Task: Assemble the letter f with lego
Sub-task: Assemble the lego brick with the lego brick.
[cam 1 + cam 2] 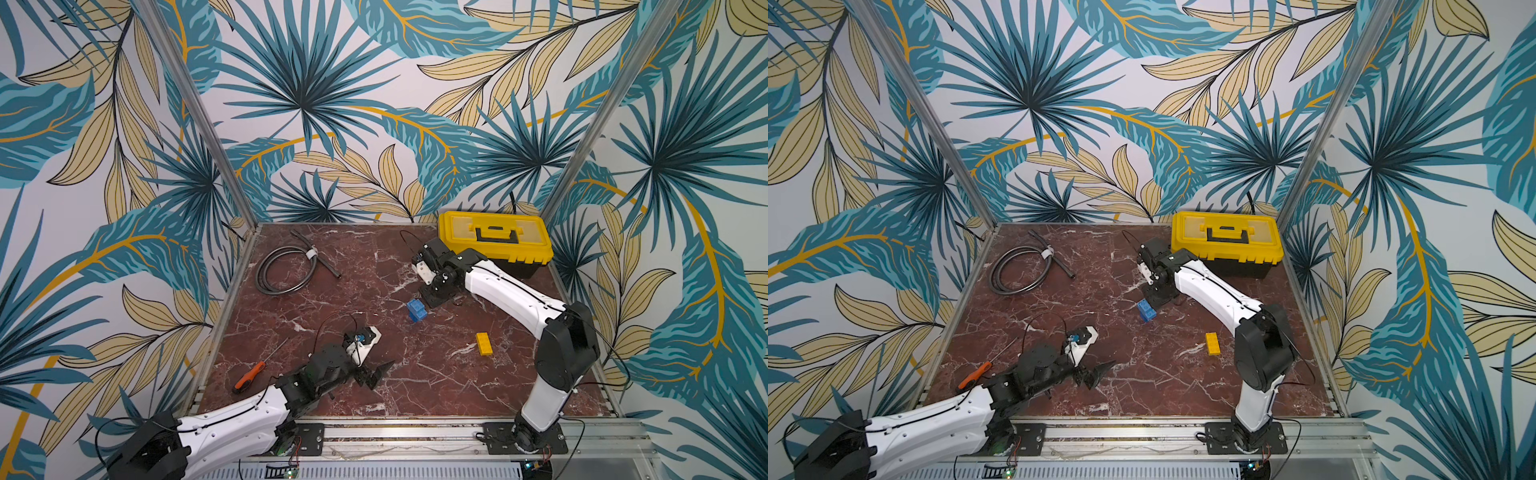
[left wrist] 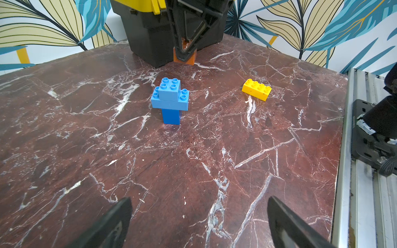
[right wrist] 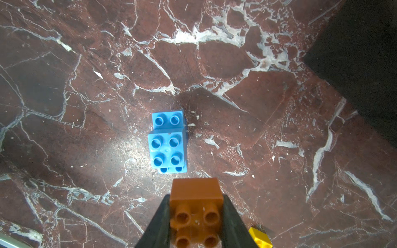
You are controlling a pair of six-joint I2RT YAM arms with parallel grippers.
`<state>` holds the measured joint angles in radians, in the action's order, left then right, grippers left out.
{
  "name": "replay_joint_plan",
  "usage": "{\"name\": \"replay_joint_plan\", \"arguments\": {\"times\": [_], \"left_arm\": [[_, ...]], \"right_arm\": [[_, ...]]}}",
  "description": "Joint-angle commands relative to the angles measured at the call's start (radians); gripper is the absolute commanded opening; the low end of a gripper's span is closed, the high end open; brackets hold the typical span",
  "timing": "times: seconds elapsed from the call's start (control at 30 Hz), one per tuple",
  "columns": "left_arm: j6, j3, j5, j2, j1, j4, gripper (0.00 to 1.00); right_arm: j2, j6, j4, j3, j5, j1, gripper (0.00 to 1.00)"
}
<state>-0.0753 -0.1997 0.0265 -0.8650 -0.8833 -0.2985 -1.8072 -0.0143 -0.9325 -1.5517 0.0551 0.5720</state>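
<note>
The right gripper (image 3: 196, 211) is clamped on the orange brick (image 3: 196, 191), holding it just beside the blue stack (image 2: 170, 99), on the side toward the toolbox (image 1: 494, 237). The stack stands upright near the middle of the table (image 1: 332, 291): a narrow stem, a wider bar, a square brick on top. The yellow brick (image 2: 256, 89) lies flat nearby, and the left gripper (image 2: 198, 201) has its jaws apart, empty.

Looked like a robotics lab test cell: boxed in by leaf-print walls (image 1: 374, 104) on aluminium posts (image 1: 198, 112), marbled table (image 1: 374, 257), left arm (image 1: 232, 419) and right arm (image 1: 511, 286) bolted to a rail (image 1: 395, 434), with toolbox (image 1: 494, 241), screwdriver (image 1: 249, 376), coiled hose (image 1: 324, 262).
</note>
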Motion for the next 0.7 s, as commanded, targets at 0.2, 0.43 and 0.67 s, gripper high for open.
{"name": "replay_joint_plan", "arguments": {"times": [0.2, 0.43, 0.67], "left_arm": [[0.009, -0.014, 0.012, 0.016, -0.003, -0.011, 0.99], [0.008, -0.011, 0.009, 0.014, -0.003, -0.011, 0.99], [0.007, -0.006, 0.002, 0.015, -0.003, -0.011, 0.99]], "right_arm": [[-0.065, -0.039, -0.077, -0.076, -0.034, 0.025, 0.30], [-0.105, -0.046, -0.093, -0.114, -0.006, 0.041, 0.31], [-0.136, -0.048, -0.103, -0.141, 0.011, 0.055, 0.31]]}}
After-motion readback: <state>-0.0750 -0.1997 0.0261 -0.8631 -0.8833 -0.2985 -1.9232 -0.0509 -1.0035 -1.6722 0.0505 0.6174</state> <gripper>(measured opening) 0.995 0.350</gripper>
